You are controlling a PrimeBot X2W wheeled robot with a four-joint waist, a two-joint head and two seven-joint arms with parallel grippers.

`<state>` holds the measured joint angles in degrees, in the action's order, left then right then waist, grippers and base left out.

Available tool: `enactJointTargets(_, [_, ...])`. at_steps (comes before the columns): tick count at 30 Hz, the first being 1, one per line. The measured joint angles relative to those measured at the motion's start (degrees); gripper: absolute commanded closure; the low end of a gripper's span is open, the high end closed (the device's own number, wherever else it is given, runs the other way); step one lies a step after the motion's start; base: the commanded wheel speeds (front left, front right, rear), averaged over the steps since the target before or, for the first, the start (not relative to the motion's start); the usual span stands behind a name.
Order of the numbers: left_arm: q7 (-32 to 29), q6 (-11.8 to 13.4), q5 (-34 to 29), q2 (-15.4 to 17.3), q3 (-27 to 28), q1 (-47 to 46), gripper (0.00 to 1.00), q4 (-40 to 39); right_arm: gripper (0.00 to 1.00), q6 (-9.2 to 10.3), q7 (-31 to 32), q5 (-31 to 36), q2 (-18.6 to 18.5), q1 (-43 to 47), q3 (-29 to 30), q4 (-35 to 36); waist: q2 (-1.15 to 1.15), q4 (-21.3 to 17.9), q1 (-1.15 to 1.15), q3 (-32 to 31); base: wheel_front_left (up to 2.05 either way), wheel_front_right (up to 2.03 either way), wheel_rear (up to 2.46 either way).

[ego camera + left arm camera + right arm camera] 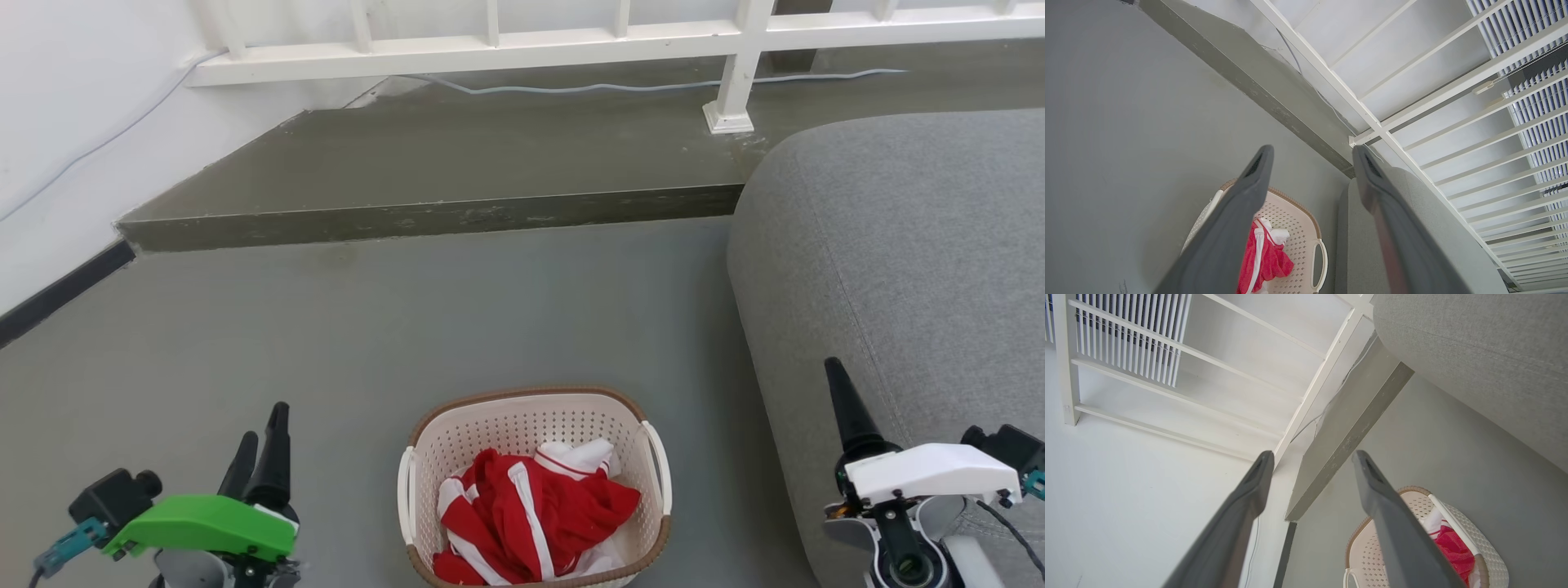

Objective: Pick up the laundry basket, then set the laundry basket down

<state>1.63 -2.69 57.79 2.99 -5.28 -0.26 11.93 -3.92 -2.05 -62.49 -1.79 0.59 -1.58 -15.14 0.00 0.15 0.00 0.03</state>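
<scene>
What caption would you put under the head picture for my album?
A basket of red clothes sits on the floor between the left hand and right hand.

A smooth grey-green floor runs back to a low raised concrete step, its front edge scuffed and stained. A white railing stands along the back of the step, one post planted on a square foot. A pale blue cable trails across the step beneath the railing. On the left is a plain white wall with a black skirting board. A grey fabric sofa fills the right side. White slatted blinds hang beyond the railing, and the light is even and soft.
</scene>
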Motion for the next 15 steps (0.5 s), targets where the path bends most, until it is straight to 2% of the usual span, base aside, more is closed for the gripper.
enactJointTargets(15, [2.3, 2.3, -13.7, 0.5, -3.2, 0.3, 0.0, -0.9, 0.0, 2.01, -2.5, 11.5, -0.1, 1.2, -3.5, 0.5, 0.0, 0.0, 0.0, -0.5, 0.0, 0.0, 0.0])
